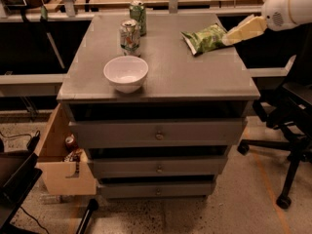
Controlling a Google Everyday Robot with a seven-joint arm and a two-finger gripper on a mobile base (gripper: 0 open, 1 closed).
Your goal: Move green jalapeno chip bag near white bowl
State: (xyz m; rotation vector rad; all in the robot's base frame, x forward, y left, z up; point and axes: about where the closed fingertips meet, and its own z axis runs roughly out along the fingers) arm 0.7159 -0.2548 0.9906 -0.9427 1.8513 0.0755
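Observation:
The green jalapeno chip bag [205, 37] lies flat at the back right of the grey cabinet top [170, 77]. The white bowl [126, 73] sits near the front left of the top, well apart from the bag. My gripper [233, 35] comes in from the upper right on a white arm, its pale fingers reaching over the bag's right edge.
One green and one silver soda can [130, 34] [138, 15] stand at the back left, behind the bowl. An open cardboard box stands at the lower left with small items inside. A black office chair [292, 121] stands to the right.

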